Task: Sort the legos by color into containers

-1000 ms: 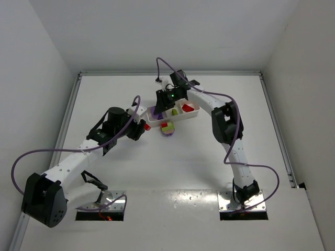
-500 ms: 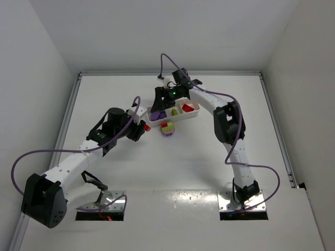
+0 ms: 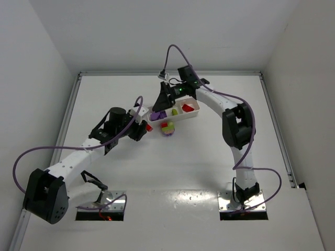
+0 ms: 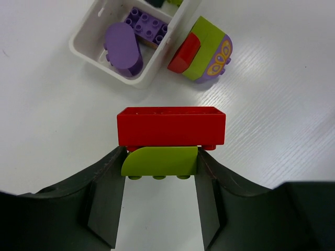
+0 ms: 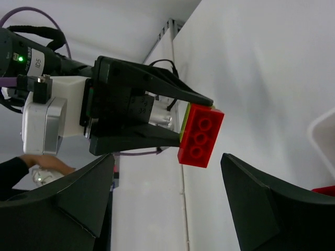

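Left claw [image 4: 161,166] is pinching the yellow-green brick [image 4: 157,159] w/ a red brick [image 4: 171,125] stuck to it, long axis across the jaws. Tray [image 4: 175,42] is just ahead and a bit left, its purple compartment [image 4: 86,46] nearest. Right claw [image 3: 161,102] hangs wide and empty over that end.

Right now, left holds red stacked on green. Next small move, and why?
Probably bring the open right gripper to the red brick to pull it off: it's stuck on the green brick that the left gripper holds, and colours sort separately.
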You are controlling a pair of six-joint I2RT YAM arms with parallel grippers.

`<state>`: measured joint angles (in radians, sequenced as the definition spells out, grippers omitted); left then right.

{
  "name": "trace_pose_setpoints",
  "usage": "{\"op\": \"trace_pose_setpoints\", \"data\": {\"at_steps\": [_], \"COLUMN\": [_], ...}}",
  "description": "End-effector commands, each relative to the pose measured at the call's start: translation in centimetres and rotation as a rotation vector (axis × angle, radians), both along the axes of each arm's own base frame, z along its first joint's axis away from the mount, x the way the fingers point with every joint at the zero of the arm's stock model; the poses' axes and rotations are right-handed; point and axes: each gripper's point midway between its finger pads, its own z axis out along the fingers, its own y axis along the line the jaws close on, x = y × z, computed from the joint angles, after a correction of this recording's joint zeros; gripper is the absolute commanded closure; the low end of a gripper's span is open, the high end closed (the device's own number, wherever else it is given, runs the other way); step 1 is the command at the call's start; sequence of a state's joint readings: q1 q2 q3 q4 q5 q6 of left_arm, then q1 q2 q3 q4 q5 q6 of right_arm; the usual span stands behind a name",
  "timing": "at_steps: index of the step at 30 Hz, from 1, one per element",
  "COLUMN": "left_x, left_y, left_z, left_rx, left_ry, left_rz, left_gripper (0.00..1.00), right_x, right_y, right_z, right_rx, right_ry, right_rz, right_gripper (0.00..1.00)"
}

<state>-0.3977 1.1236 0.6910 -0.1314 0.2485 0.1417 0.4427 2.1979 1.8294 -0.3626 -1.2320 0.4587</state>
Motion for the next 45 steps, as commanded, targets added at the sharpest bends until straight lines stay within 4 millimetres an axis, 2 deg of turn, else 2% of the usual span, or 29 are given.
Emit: {"op": "trace_pose_setpoints", "data": {"at_steps": [1, 8, 10, 13, 14, 18, 23, 26, 27, 29, 30, 33, 34, 35, 36, 40, 41, 42, 43, 45], "left_x": [2.0, 2.1, 1.9, 2.1, 2.3, 2.7, 3.4, 3.8, 4.0, 4.2, 4.2, 4.2, 4.1, 4.1, 3.6, 1.9, 1.3, 1.0, 0.6, 0.0], "left_y": [-0.9, -2.4, -3.3, -3.6, -3.8, -4.9, -5.4, -6.0, -6.1, -6.2, -6.2, -6.2, -6.1, -6.1, -5.8, -5.6, -5.6, -5.5, -5.3, -5.3], "left_z": [4.0, 6.3, 7.1, 6.7, 7.4, 7.8, 8.1, 8.6, 9.2, 9.0, 9.0, 9.0, 8.6, 8.6, 7.7, 6.2, 5.7, 5.4, 4.2, 4.5], "left_rx": [-0.060, -0.095, -0.111, -0.102, -0.111, -0.115, -0.107, -0.106, -0.111, -0.110, -0.104, -0.104, -0.100, -0.100, -0.091, -0.097, -0.090, -0.089, -0.075, -0.085], "left_ry": [-0.116, -0.154, -0.164, -0.153, -0.171, -0.175, -0.185, -0.204, -0.215, -0.214, -0.219, -0.220, -0.211, -0.211, -0.192, -0.153, -0.137, -0.134, -0.106, -0.106], "left_rz": [-0.011, -0.040, -0.059, -0.060, -0.060, -0.081, -0.086, -0.101, -0.101, -0.101, -0.104, -0.105, -0.105, -0.105, -0.105, -0.113, -0.122, -0.122, -0.122, -0.127], "left_gripper": [0.76, 0.76, 0.76, 0.76, 0.76, 0.76, 0.76, 0.76, 0.76, 0.76, 0.76, 0.76, 0.76, 0.76, 0.76, 0.76, 0.76, 0.76, 0.76, 0.76], "right_x": [-1.3, -1.8, -2.0, -2.1, -2.2, -2.6, -3.5, -4.3, -4.2, -4.7, -4.7, -4.7, -4.3, -3.9, -3.6, -0.6, 0.0, 1.5, 2.4, 4.5], "right_y": [-0.3, -0.5, -0.6, -0.6, -0.6, -0.3, -0.2, -0.1, 0.0, 0.2, 0.3, 0.3, -0.1, -0.4, -0.3, -2.2, -2.8, -3.9, -4.6, -6.5], "right_z": [2.3, 0.1, 0.2, 0.3, 0.5, 1.5, 1.6, 1.0, 1.0, 0.9, 1.1, 1.6, 1.6, 1.6, 1.7, 2.3, 2.3, 2.4, 2.7, 2.1], "right_rx": [0.057, 0.035, 0.040, 0.045, 0.051, 0.073, 0.078, 0.072, 0.076, 0.082, 0.080, 0.095, 0.096, 0.100, 0.099, 0.101, 0.102, 0.095, 0.094, 0.077], "right_ry": [-0.010, 0.056, 0.058, 0.070, 0.078, 0.071, 0.074, 0.101, 0.091, 0.091, 0.105, 0.095, 0.094, 0.085, 0.076, 0.051, 0.050, 0.031, 0.018, 0.023], "right_rz": [0.051, 0.056, 0.063, 0.069, 0.075, 0.096, 0.114, 0.129, 0.130, 0.146, 0.143, 0.150, 0.139, 0.129, 0.121, 0.034, 0.017, -0.036, -0.063, -0.136], "right_gripper": [0.17, 0.17, 0.17, 0.17, 0.17, 0.17, 0.18, 0.25, 0.36, 0.52, 0.67, 0.87, 0.97, 1.00, 1.00, 1.00, 1.00, 1.00, 1.00, 1.00]}}
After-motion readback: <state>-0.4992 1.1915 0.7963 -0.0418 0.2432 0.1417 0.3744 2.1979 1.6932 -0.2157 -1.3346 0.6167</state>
